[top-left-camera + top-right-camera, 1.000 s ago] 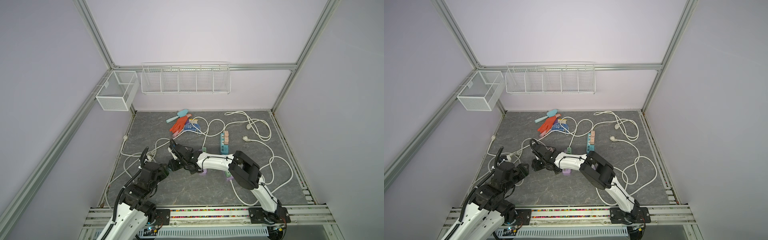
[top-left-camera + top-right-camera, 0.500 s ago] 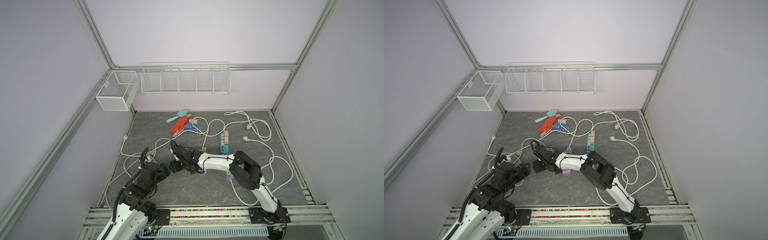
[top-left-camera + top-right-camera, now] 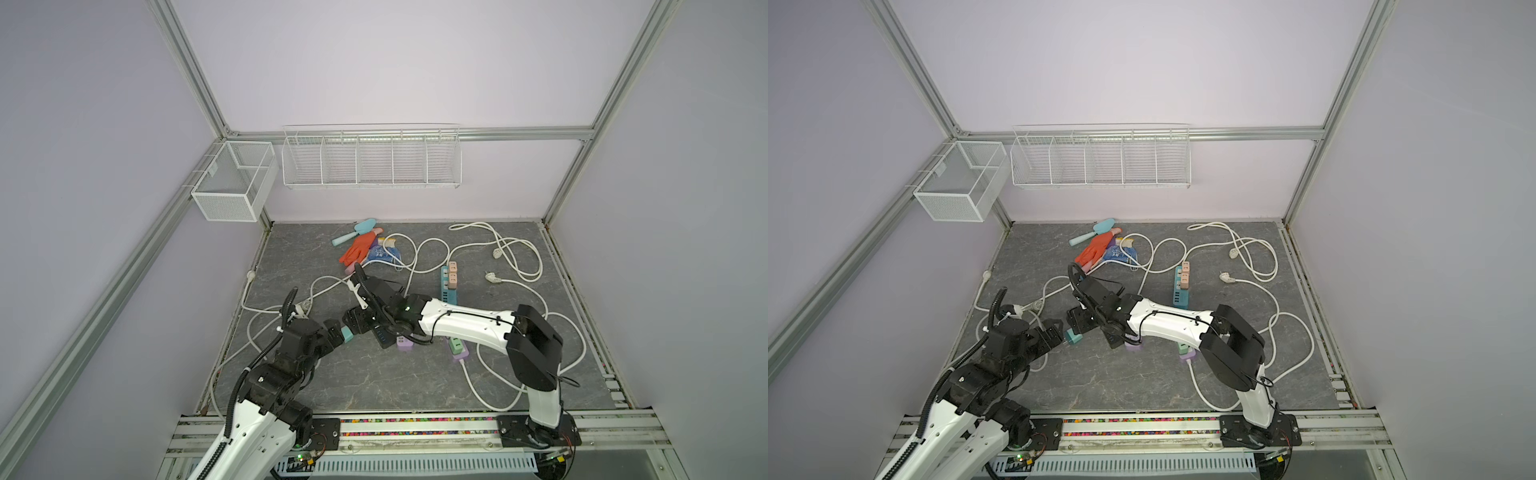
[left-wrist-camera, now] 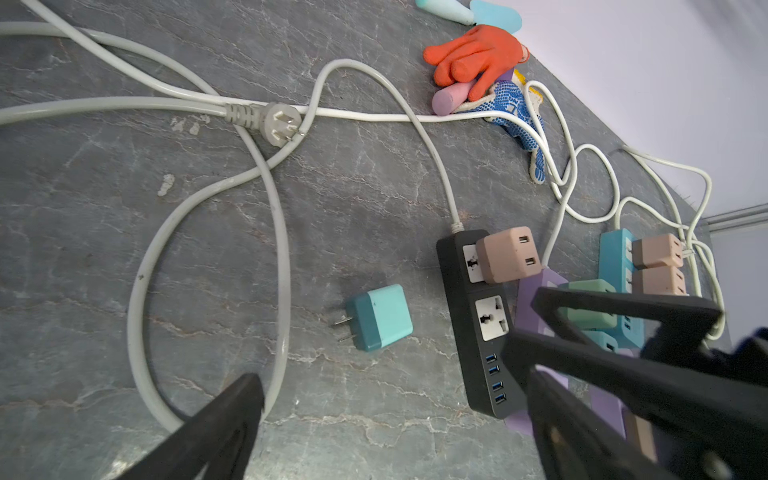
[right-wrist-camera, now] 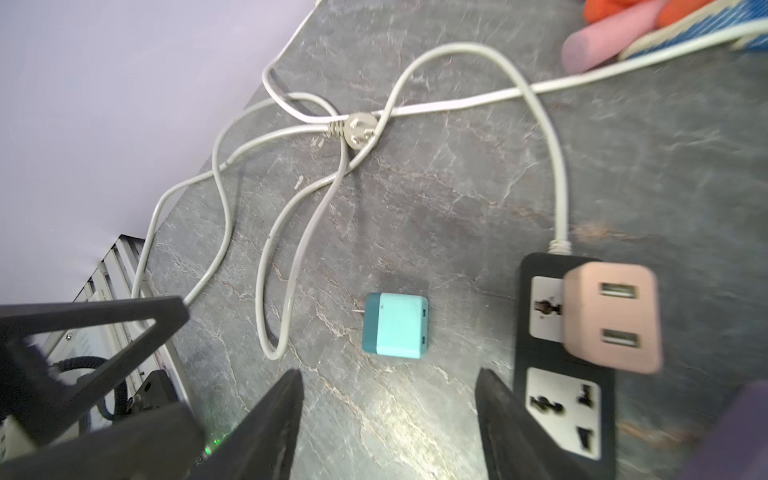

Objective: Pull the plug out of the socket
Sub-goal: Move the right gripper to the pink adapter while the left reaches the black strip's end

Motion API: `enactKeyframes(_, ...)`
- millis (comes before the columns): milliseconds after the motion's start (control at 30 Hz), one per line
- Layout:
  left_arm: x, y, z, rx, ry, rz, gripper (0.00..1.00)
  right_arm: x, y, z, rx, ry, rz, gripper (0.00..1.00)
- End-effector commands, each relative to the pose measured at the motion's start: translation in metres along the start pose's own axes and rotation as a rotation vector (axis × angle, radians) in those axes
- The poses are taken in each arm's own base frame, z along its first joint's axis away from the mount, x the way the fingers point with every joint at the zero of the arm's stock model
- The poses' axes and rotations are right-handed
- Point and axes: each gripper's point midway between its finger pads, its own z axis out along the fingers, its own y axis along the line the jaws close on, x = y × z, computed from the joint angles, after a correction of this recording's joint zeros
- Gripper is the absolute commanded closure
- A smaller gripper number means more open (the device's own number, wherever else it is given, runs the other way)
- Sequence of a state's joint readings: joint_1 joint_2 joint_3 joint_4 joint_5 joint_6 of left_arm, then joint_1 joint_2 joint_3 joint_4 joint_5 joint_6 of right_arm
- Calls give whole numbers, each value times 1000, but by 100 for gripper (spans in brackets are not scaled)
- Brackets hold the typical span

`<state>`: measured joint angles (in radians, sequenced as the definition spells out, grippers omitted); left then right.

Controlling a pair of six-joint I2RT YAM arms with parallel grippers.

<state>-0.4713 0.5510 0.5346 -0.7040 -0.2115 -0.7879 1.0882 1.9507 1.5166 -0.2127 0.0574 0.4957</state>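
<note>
The teal plug (image 4: 378, 318) lies loose on the tabletop (image 4: 374, 187) toward its left edge, prongs bare, near the black socket strip (image 4: 478, 316). The left tool (image 4: 386, 365) and right tool (image 5: 386, 382) are both spread and empty. The pull looks done.

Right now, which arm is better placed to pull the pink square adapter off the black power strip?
Likely right: the right gripper, open, is beside the pink square adapter on the black power strip; the left gripper lies beyond the teal adapter.
</note>
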Motion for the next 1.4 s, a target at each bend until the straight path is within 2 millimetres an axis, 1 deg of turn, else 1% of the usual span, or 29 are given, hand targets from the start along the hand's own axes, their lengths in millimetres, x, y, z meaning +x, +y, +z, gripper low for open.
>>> enactKeyframes(0, -15, -24, -1, 69, -17, 25, 1, -6, -17, -26, 96, -17, -51, 30)
enactKeyframes(133, -21, -44, 8, 101, 10, 43, 0, -16, -27, -47, 152, -40, -60, 27)
enactKeyframes(200, -22, -49, 14, 111, 20, 42, 2, -19, -32, -53, 180, -44, -60, 26)
enactKeyframes(333, -18, -58, 27, 149, 37, 32, 6, -24, -46, -62, 236, -45, -54, 25)
enactKeyframes(467, -14, -67, 38, 189, 55, 14, 12, -25, -62, -63, 265, -21, -22, 23)
enactKeyframes(567, -13, -70, 44, 198, 59, 19, 14, -24, -75, -59, 294, 3, -7, 23)
enactKeyframes(667, -10, -69, 53, 200, 60, 8, 18, -23, -88, -50, 332, 34, -1, 22)
enactKeyframes(733, -9, -70, 60, 206, 62, -3, 21, -23, -92, -45, 346, 51, 7, 23)
enactKeyframes(800, -8, -72, 67, 203, 71, 2, 22, -23, -92, -39, 345, 55, -3, 23)
enactKeyframes(933, -5, -67, 86, 172, 104, 1, 30, -22, -95, -22, 337, 78, -21, 25)
enactKeyframes(1000, -4, -65, 96, 173, 121, -17, 33, -24, -93, -14, 324, 92, -33, 26)
enactKeyframes(1067, -3, -67, 105, 189, 143, -23, 35, -26, -92, -8, 315, 98, -45, 27)
enactKeyframes(1133, -3, -69, 113, 186, 162, -16, 37, -27, -91, -3, 310, 97, -46, 27)
enactKeyframes(1200, -2, -75, 121, 206, 181, -6, 42, -26, -93, 0, 310, 101, -41, 29)
enactKeyframes(1267, -1, -79, 129, 217, 203, -4, 44, -26, -95, 2, 313, 100, -40, 30)
enactKeyframes(1367, 4, -75, 141, 191, 254, -10, 48, -25, -98, 5, 322, 100, -38, 32)
